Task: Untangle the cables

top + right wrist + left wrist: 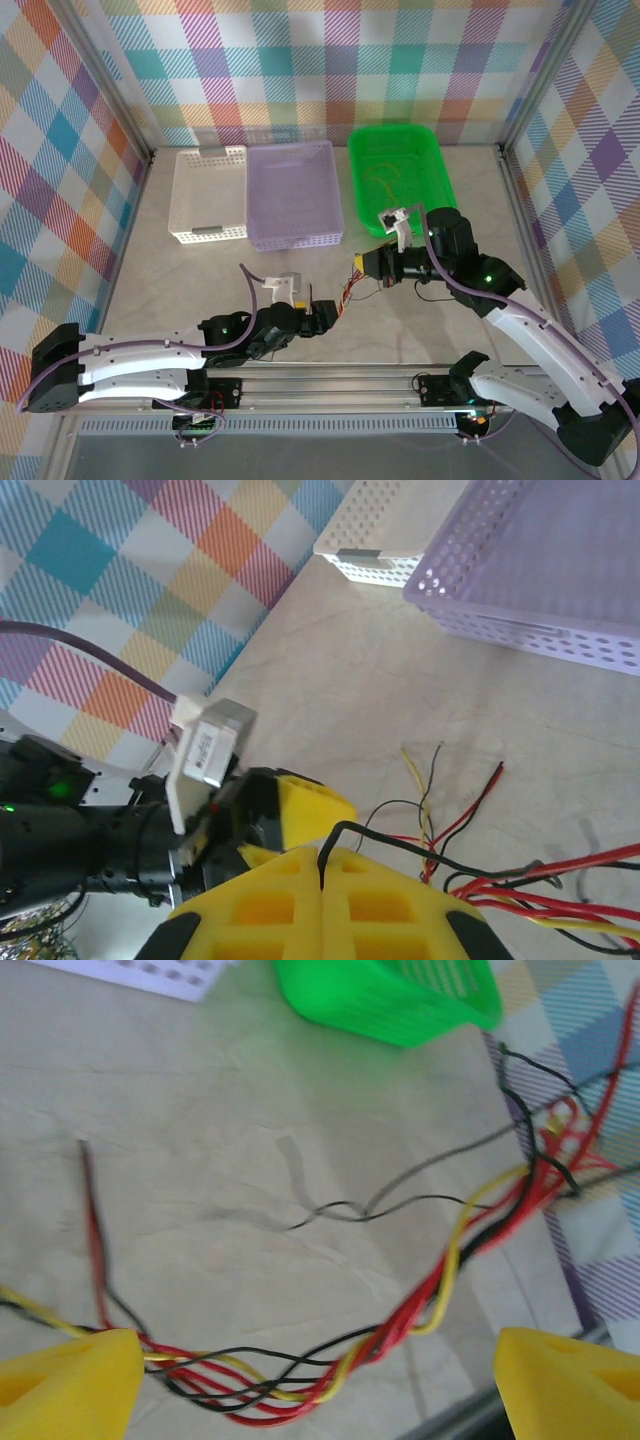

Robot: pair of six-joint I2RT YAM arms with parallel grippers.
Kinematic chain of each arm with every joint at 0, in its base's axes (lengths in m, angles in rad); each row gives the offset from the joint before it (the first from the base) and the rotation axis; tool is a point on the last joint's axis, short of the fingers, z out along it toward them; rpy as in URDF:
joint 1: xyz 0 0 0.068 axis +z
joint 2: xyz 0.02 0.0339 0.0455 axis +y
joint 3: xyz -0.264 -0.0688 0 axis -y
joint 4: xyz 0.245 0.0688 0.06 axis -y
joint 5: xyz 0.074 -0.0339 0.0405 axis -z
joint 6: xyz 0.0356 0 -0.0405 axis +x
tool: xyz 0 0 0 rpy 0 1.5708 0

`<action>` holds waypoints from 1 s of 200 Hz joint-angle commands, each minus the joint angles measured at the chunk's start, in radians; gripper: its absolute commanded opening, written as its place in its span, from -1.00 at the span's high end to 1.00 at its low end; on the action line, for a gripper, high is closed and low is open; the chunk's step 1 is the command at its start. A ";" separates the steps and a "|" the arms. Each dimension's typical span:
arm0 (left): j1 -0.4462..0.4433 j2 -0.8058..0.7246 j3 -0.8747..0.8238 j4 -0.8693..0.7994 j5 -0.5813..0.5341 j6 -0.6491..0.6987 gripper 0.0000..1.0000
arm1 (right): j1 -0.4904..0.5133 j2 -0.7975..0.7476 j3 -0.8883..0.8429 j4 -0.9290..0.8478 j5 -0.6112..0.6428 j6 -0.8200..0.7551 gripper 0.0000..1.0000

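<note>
A lab test booth: checkered cloth walls (300,60), aluminium rail (330,385).

free: bare table (170,270) left, right | blocked: baskets (296,240) far edge; cables (400,1325) centre

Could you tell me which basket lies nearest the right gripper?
The green basket, rightmost; the lilac basket and white basket sit farther left.

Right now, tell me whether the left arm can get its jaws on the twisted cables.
Probably yes. The left arm has its jaws wide open, and the twisted cables run across the gap between them over the table, with nothing in between.
</note>
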 commanded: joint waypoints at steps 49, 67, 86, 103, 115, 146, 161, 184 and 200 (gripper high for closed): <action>0.008 0.035 -0.034 0.185 0.151 0.150 -0.59 | -0.002 0.041 0.088 0.046 -0.090 0.028 1.00; 0.009 0.043 -0.034 0.159 0.144 0.162 -0.47 | -0.002 0.045 0.092 0.049 -0.102 0.035 1.00; 0.009 0.046 -0.039 0.151 0.146 0.170 -0.29 | -0.002 0.048 0.095 0.051 -0.101 0.040 1.00; 0.009 0.046 -0.041 0.145 0.144 0.173 -0.05 | -0.002 0.053 0.102 0.047 -0.096 0.041 1.00; 0.009 0.043 -0.043 0.145 0.142 0.178 0.09 | -0.002 0.057 0.104 0.049 -0.097 0.044 1.00; 0.009 0.043 -0.046 0.159 0.149 0.184 0.37 | -0.003 0.065 0.103 0.054 -0.091 0.055 1.00; 0.009 0.047 -0.047 0.165 0.150 0.184 0.31 | -0.004 0.065 0.101 0.065 -0.098 0.064 1.00; 0.008 0.059 -0.048 0.178 0.171 0.189 0.17 | -0.004 0.066 0.105 0.078 -0.105 0.077 1.00; 0.008 0.073 -0.047 0.188 0.190 0.193 0.01 | -0.003 0.070 0.111 0.083 -0.105 0.080 1.00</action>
